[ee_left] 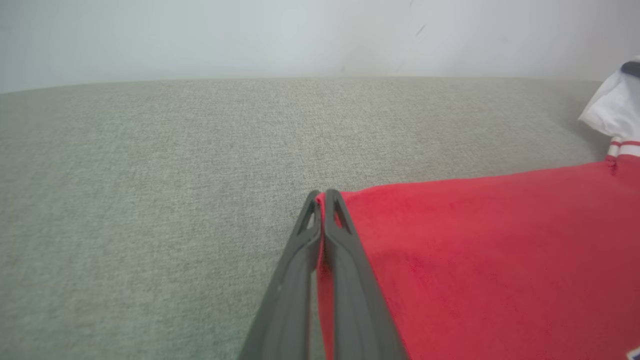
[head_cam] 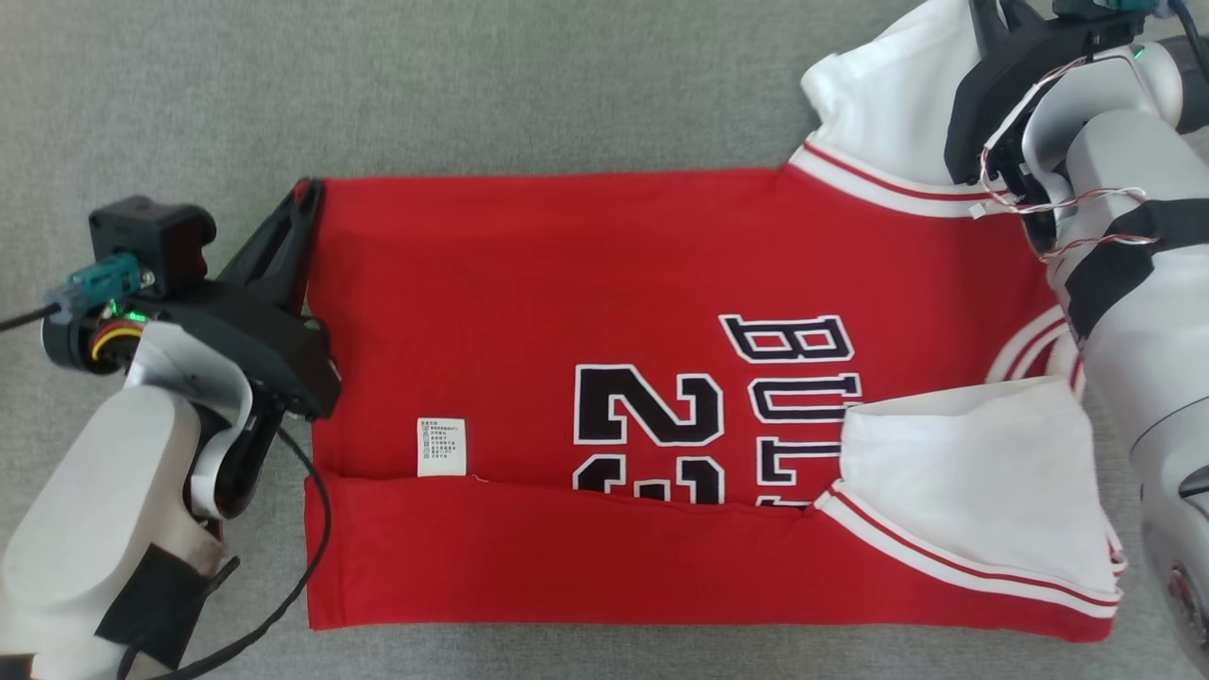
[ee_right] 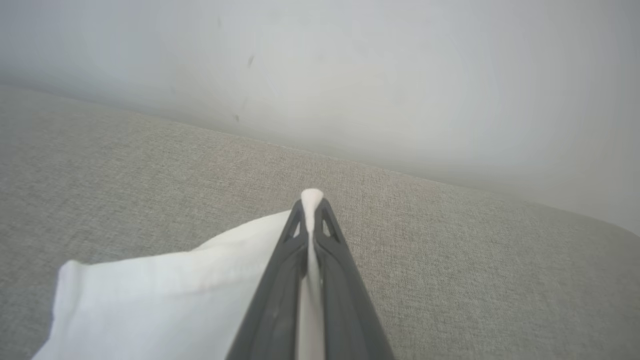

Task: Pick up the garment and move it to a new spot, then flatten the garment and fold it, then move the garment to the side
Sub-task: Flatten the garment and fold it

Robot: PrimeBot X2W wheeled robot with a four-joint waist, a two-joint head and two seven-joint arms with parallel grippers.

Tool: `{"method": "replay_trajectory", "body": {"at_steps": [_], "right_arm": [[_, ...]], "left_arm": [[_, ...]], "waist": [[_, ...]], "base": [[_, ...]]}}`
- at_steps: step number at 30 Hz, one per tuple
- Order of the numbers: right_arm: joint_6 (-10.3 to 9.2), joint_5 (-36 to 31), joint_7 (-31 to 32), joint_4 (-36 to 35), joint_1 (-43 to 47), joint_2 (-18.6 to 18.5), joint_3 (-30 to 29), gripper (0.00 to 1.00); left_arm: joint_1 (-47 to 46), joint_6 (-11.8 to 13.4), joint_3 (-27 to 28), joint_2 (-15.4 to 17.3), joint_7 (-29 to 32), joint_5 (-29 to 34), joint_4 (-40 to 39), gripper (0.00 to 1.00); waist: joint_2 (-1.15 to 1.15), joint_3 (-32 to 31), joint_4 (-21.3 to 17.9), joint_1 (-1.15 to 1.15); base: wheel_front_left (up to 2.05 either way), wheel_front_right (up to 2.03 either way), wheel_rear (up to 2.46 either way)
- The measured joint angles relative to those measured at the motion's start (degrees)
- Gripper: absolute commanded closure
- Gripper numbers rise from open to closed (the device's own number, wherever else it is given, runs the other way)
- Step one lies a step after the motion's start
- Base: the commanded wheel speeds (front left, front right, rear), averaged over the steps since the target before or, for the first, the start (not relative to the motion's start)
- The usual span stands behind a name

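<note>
- Head view: red garment (head_cam: 567, 274) is lying spread on the grey fabric surface (head_cam: 472, 85), with its near edge folded up. The left gripper (head_cam: 304, 194) is pinching the garment's far left corner, and the right gripper (head_cam: 996, 19) is holding the far white sleeve (head_cam: 888, 104).
- Left wrist view: the fingers (ee_left: 350, 260) are squeezing shut on the red garment's (ee_left: 500, 250) edge, which is resting on the surface.
- Right wrist view: the fingers (ee_right: 280, 280) are clamping closed on the white sleeve (ee_right: 175, 295), with fabric poking out past the tips.

Red, white-sleeved garment (head_cam: 567, 283), partly folded, flat
</note>
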Motion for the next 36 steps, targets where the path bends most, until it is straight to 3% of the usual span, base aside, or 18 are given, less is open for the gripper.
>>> {"method": "replay_trajectory", "body": {"at_steps": [12,17,24,30,36], "right_arm": [[0.00,4.5,-8.1,-6.1,7.6,1.5,5.0,1.00],[0.00,11.9,-9.1,-14.8,14.2,0.4,7.3,1.00],[0.00,20.0,-9.3,-29.7,28.0,-4.7,8.9,1.00],[0.00,23.4,-9.3,-40.3,40.3,-7.6,5.9,1.00],[-0.01,25.8,-9.0,-48.7,51.5,-8.0,0.0,1.00]], "left_arm": [[4.4,0.9,1.5,2.6,-0.9,-1.1,2.0,1.00],[5.8,1.0,1.2,2.6,-1.3,-1.3,2.4,1.00],[7.9,1.2,0.5,2.6,-2.9,-1.2,3.3,1.00],[11.3,1.5,0.3,2.8,-5.6,-0.9,3.1,1.00],[15.8,2.1,-0.7,2.8,-9.2,0.0,1.2,1.00]], "waist": [[0.00,-4.8,-4.5,-0.01],[0.00,-6.9,-6.1,-0.01],[0.00,-9.2,-7.1,-0.01],[-0.01,-11.2,-7.3,-0.01],[-0.01,-12.9,-7.0,-0.01]], "base": [[0.00,0.00,0.00],[0.00,0.00,0.00],[0.00,0.00,0.00],[0.00,0.00,0.00],[0.00,0.00,0.00]]}}
